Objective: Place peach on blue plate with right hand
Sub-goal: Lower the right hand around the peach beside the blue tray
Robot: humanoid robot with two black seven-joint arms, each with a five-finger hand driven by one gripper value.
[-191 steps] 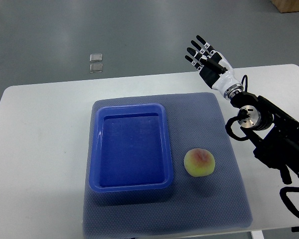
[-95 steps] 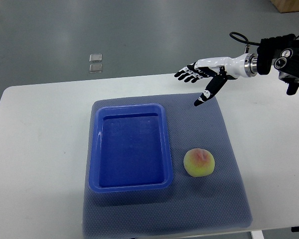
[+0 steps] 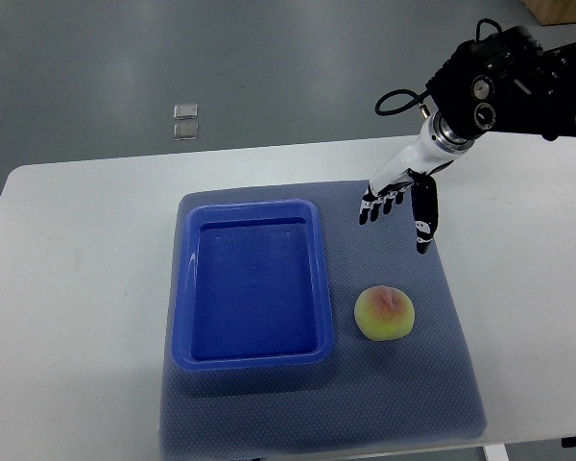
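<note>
Right hand (image 3: 399, 197): I see it spread wide, holding nothing, above the mat's (image 3: 442, 317) far edge.
Peach (image 3: 384, 313): on the mat, nearer me than the hand, apart from it.
Plate (image 3: 252, 357): left of the hand, bare mat between its rim and the peach.

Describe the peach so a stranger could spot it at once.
On the white table lies a grey-blue mat holding a blue plate. Right of that plate, on the mat, sits the peach: the only round thing, yellow-green with a red blush.
</note>
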